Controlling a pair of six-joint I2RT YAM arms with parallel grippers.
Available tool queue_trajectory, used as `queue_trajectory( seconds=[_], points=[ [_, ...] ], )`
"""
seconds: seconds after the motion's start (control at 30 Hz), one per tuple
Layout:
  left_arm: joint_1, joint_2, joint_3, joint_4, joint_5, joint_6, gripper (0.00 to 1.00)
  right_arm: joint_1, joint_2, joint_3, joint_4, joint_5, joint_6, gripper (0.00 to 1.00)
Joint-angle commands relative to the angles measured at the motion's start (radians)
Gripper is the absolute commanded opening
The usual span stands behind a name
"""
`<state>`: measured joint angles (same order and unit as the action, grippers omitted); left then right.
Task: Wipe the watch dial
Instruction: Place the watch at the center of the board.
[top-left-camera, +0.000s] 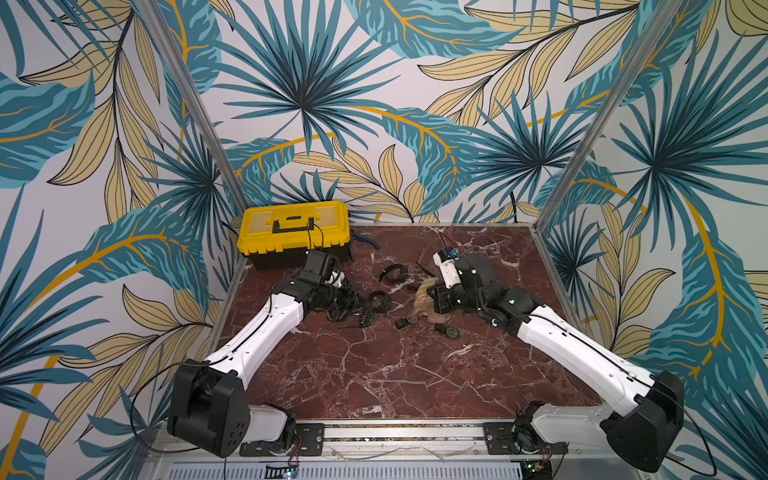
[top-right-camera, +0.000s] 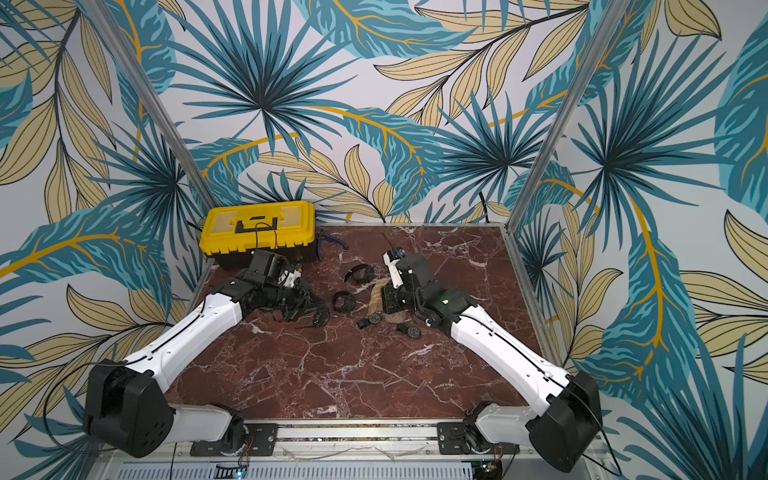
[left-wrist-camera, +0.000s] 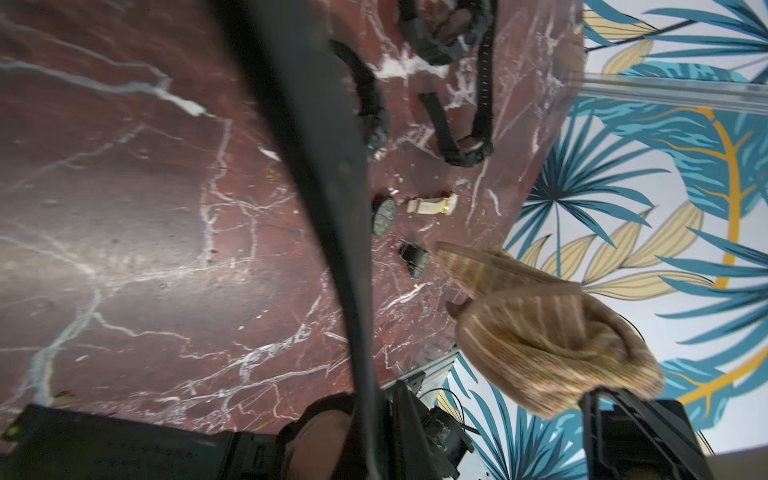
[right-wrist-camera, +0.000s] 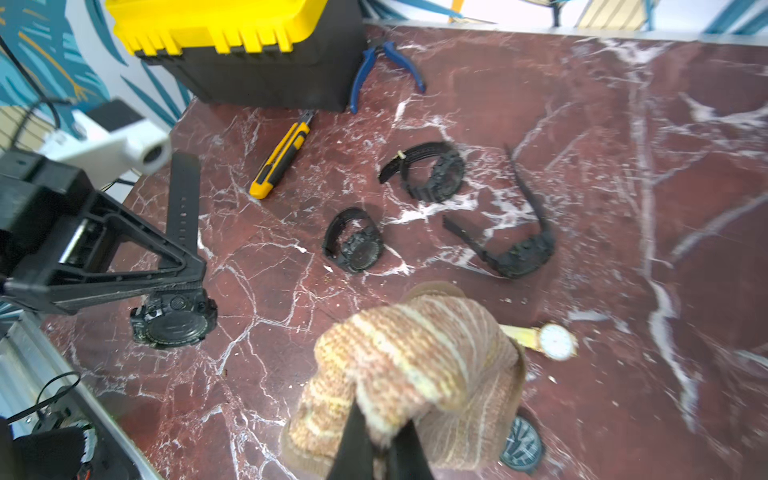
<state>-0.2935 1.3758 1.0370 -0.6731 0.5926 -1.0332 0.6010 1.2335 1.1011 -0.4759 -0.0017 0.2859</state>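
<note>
The left gripper (right-wrist-camera: 197, 276) is pinched narrow on a chunky black digital watch (right-wrist-camera: 174, 320) where the case meets the strap, and its dark dial faces the right wrist camera. The right gripper (right-wrist-camera: 376, 444) is clamped tight on a bunched beige-and-brown striped knitted cloth (right-wrist-camera: 409, 365). The cloth sits near the held watch but apart from it. On the red marble table (top-left-camera: 374, 374) between them lie three other black watches (right-wrist-camera: 355, 241). A gold watch with a white face (right-wrist-camera: 555, 340) lies just beside the cloth. Farther back are a yellow-and-black utility knife (right-wrist-camera: 282, 158), blue-handled pliers (right-wrist-camera: 386, 66) and a yellow-lidded black toolbox (top-left-camera: 293, 228).
</note>
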Motion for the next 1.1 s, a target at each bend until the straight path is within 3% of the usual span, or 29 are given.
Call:
queue_trajectory(
  seconds=[0.0, 0.27, 0.7, 0.97, 1.07],
  points=[
    [0.026, 0.039, -0.02, -0.056, -0.027, 0.081, 0.0, -0.02, -0.043, -0.045, -0.034, 0.039, 0.012, 0.0],
    [0.062, 0.207, 0.024, -0.074, -0.061, 0.165, 0.0, -0.074, -0.106, -0.099, -0.057, 0.064, 0.002, 0.0],
    [0.067, 0.433, 0.133, -0.074, -0.096, 0.156, 0.0, -0.165, -0.084, -0.128, -0.04, 0.015, -0.005, 0.0],
    [0.067, 0.458, 0.127, -0.072, -0.129, 0.136, 0.13, -0.195, -0.052, -0.123, -0.039, -0.013, 0.0, 0.0],
    [0.067, 0.439, 0.12, -0.065, -0.141, 0.131, 0.29, -0.195, -0.052, -0.122, -0.036, -0.039, 0.017, 0.0]
  ],
)
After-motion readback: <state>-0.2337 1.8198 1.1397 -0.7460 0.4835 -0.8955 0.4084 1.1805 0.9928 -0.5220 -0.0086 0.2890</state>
